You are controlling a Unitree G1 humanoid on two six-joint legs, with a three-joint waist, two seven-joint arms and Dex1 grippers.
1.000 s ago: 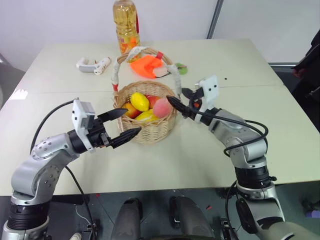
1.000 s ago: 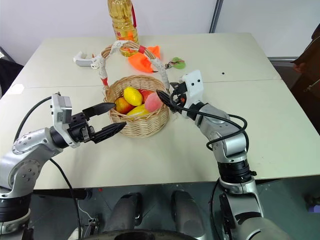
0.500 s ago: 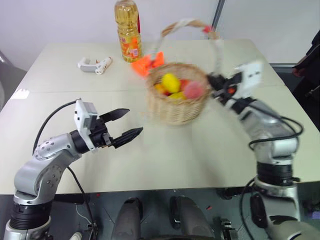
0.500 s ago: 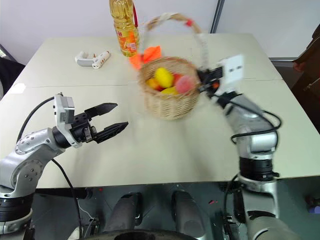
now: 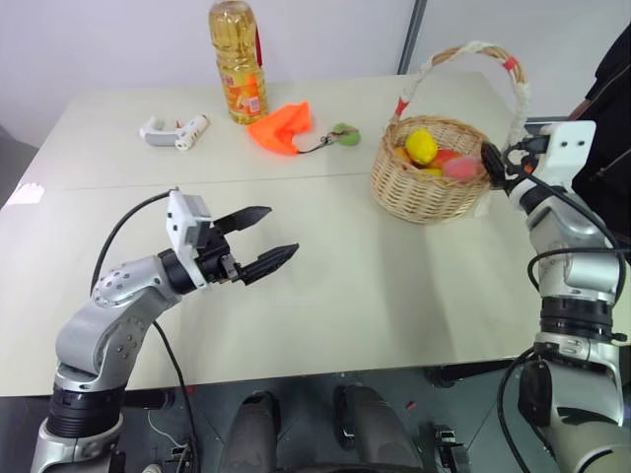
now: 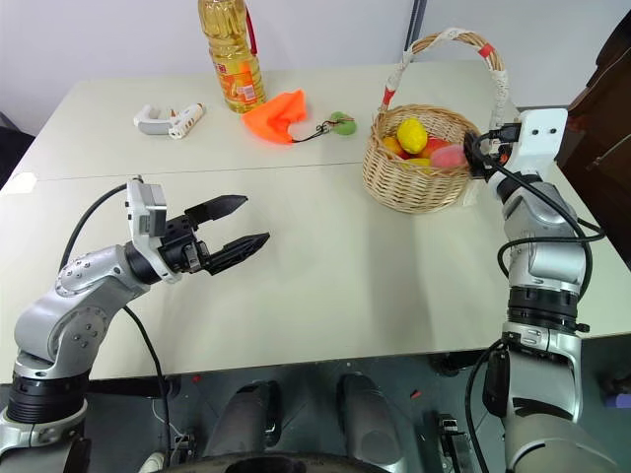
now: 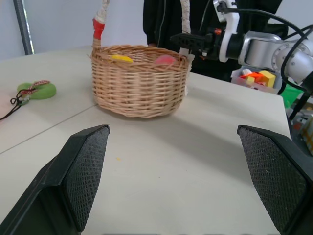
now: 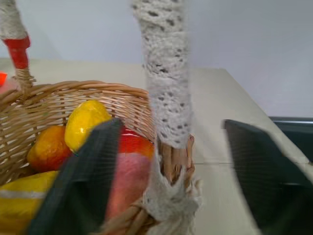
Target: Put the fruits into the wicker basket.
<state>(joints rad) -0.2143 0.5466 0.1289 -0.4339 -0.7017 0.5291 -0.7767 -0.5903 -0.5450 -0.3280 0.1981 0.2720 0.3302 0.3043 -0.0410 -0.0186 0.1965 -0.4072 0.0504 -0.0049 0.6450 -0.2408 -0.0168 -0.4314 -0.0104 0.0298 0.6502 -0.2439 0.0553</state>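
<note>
Dragged wicker basket (image 5: pixel 427 182) rightward, lemon (image 5: pixel 421 146) and peach (image 5: pixel 460 166) inside. My right claw (image 5: pixel 495 166) released around its handle; left claw (image 5: pixel 258 239) idle, spread. Task looked done.

Both arms are silver-grey metal with rounded joint housings, and loose black cables loop along them. Each wrist bears a white camera block (boxy, square-edged) behind the left gripper (image 5: pixel 264 239) and the right gripper (image 6: pixel 476 155), whose black fingers taper to points with cross-hatched pads.

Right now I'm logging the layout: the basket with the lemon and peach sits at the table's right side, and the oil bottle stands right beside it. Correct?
Not quite. The basket holds the lemon and peach at the table's right side, but the oil bottle stands far off at the back left, near the orange cloth. The left eye view shows this.
</note>
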